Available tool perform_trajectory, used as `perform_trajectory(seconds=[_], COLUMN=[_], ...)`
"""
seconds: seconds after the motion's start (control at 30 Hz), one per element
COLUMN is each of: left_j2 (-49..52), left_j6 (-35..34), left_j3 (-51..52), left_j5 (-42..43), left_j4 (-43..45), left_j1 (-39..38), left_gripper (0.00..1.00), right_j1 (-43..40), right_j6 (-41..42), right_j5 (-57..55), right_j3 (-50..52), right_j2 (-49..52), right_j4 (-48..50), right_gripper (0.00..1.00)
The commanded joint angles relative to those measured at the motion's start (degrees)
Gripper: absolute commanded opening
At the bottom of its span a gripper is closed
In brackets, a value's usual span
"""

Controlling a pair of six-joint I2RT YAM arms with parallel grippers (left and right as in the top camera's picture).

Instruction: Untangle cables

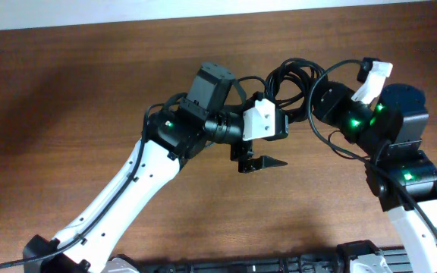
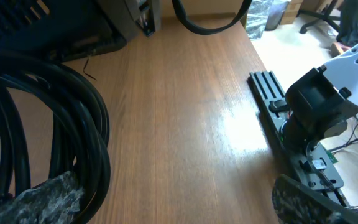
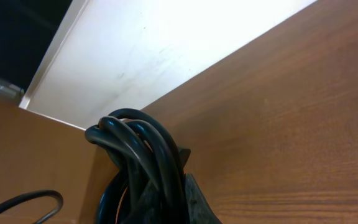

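Observation:
The cables (image 1: 290, 78) are a bundle of black loops lifted over the middle back of the table. My right gripper (image 1: 315, 102) reaches them from the right. In the right wrist view it (image 3: 166, 202) is shut on the cables (image 3: 138, 149), which bunch up between the dark fingers (image 3: 199, 202). My left gripper (image 1: 260, 161) hangs just in front of the bundle, open and holding nothing. In the left wrist view its (image 2: 176, 205) mottled fingertips (image 2: 48, 199) stand far apart over bare wood. Thick loops of the cables (image 2: 55, 118) pass close by the left fingertip; I cannot tell whether they touch it.
The left wrist view shows the right arm's black joint (image 2: 316, 106) and a black rail (image 2: 269, 99) at the table's right edge. In the right wrist view a white wall strip (image 3: 185, 43) borders the table's far edge, and a thin black loop (image 3: 33, 200) lies at the lower left.

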State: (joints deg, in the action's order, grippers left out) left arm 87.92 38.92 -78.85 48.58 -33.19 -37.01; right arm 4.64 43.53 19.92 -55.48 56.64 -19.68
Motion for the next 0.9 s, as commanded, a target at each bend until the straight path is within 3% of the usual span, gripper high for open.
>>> perform_trajectory(seconds=[0.0,0.87], left_j2=[-0.42,-0.42], left_j6=[-0.74,-0.79], left_j3=[0.48,0.48], left_j5=[-0.42,-1.92], left_j4=[0.11,5.68], left_j1=[-0.33,-4.26], left_gripper=[0.99,0.99], right_j1=[-0.22,-0.22], right_j6=[2.27,5.01], right_j5=[-0.04,9.90], right_j3=[-1.86,-1.86], right_j2=[-0.26,-0.28], right_j4=[0.61,4.15], right_gripper=[0.04,0.04])
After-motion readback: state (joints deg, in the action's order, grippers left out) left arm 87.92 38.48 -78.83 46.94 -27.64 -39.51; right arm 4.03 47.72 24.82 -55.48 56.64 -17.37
